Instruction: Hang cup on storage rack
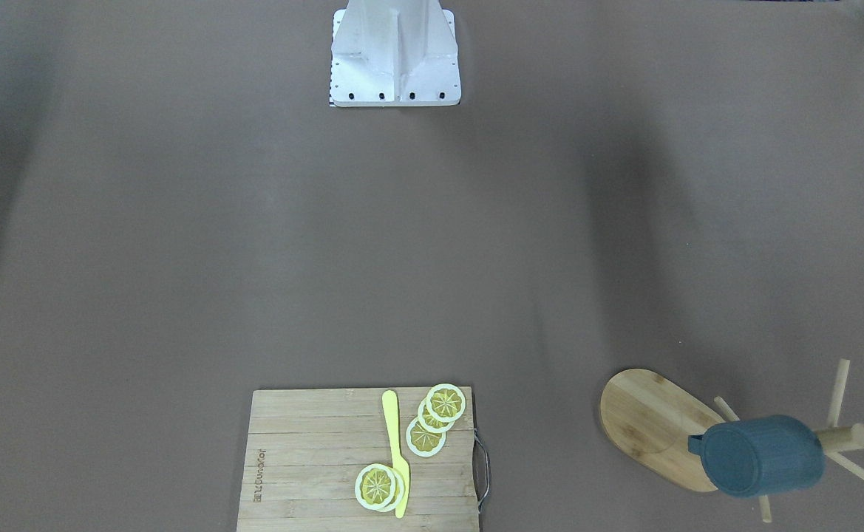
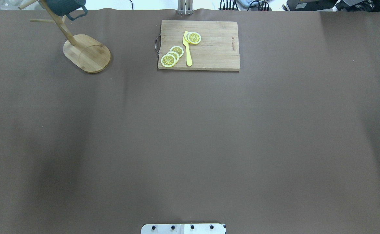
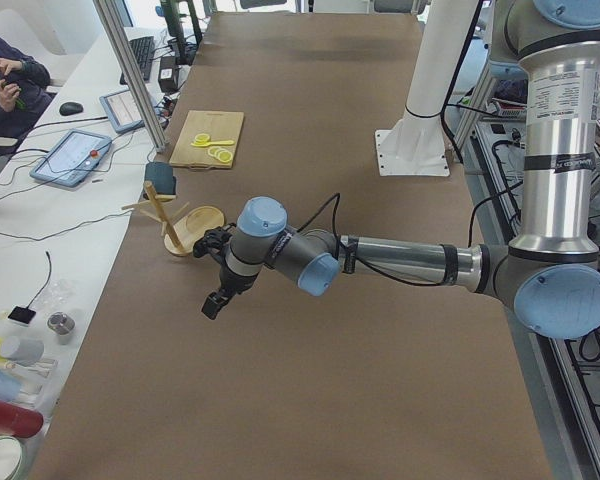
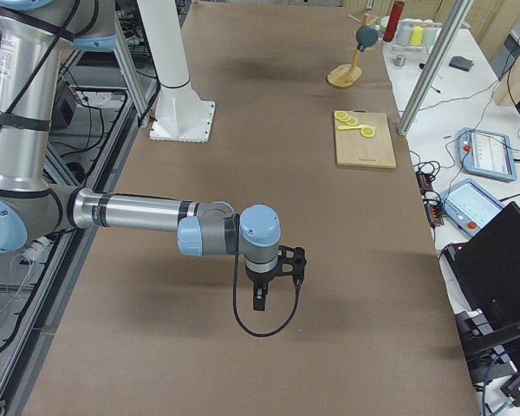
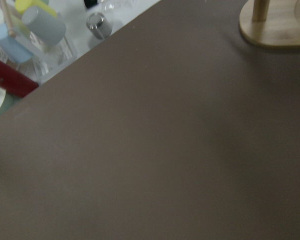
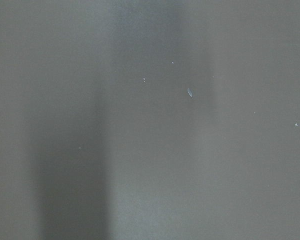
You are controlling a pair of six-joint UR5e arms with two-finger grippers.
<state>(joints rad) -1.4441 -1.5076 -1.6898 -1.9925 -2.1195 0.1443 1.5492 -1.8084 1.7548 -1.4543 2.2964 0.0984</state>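
The dark blue-grey cup (image 1: 764,454) hangs on a peg of the bamboo storage rack (image 1: 646,421) at the table's far left corner; both also show in the overhead view, cup (image 2: 67,6) and rack (image 2: 87,53). No gripper touches them. My left gripper (image 3: 212,306) shows only in the exterior left view, over bare table a short way from the rack (image 3: 195,220); I cannot tell whether it is open or shut. My right gripper (image 4: 258,303) shows only in the exterior right view, above the table far from the rack (image 4: 344,78); I cannot tell its state either.
A slatted wooden cutting board (image 2: 216,45) with lemon slices (image 2: 173,56) and a yellow knife (image 2: 187,48) lies at the far middle edge. The white robot base (image 1: 395,52) stands at the near edge. Cups and bottles (image 5: 37,27) stand on the side table beyond the left end.
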